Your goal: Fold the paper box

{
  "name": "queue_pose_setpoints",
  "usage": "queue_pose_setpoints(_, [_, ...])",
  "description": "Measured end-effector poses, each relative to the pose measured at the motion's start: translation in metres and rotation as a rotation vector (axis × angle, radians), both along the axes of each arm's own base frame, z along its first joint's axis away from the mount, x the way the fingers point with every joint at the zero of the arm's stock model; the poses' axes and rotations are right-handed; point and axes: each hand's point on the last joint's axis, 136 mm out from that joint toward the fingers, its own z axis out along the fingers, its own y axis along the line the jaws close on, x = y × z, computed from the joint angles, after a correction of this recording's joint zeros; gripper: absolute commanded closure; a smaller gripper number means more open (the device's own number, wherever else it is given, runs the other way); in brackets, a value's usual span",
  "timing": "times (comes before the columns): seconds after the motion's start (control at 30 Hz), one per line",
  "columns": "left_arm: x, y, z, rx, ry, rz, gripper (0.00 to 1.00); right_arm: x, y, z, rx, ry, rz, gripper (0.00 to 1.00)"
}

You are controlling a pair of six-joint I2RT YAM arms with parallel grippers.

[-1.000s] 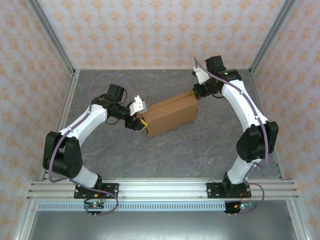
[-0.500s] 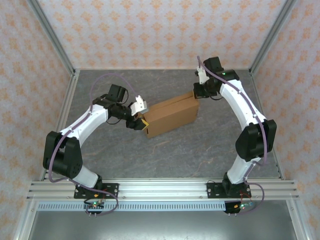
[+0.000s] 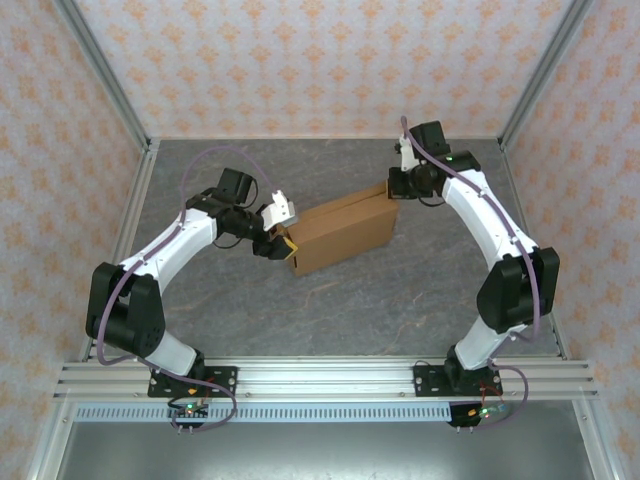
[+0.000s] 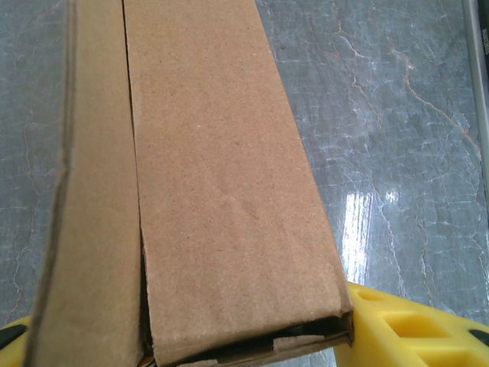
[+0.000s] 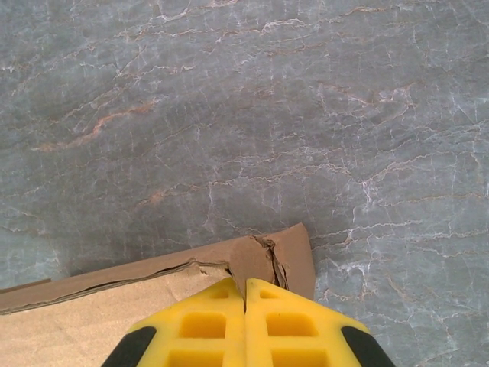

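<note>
The paper box (image 3: 345, 230) is a tall brown cardboard box standing on its long side mid-table, slanting up to the right. My left gripper (image 3: 283, 243) straddles its near-left end. In the left wrist view the box (image 4: 214, 191) runs away between the yellow fingers (image 4: 405, 329), which are part open around it, and the end shows a dark open slot. My right gripper (image 3: 393, 188) is at the far right corner. Its fingers are shut together, with the tips (image 5: 246, 281) on the torn, creased corner flap (image 5: 283, 248).
The grey marbled tabletop (image 3: 430, 280) spreads around the box. Aluminium frame posts and patterned walls (image 3: 300, 70) bound it at the back and sides. A metal rail (image 3: 320, 378) carrying both arm bases runs along the near edge.
The right wrist has swung more upright over the box's far right corner, its fingers closing the last bit. The box and the left arm have stayed put.
</note>
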Motion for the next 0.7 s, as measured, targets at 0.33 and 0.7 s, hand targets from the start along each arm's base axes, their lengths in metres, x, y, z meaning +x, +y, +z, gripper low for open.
queue_pose_setpoints(0.33, [0.0009,-0.0023,-0.0025,0.015,-0.009,-0.003,0.44,-0.0031,-0.0039,0.0020,0.018,0.032,-0.045,0.98])
queue_pose_setpoints(0.7, [0.0062,-0.0028,-0.0021,0.019,-0.015,0.004,0.44,-0.0009,-0.0082,-0.0005,0.028,0.023,-0.067,0.98])
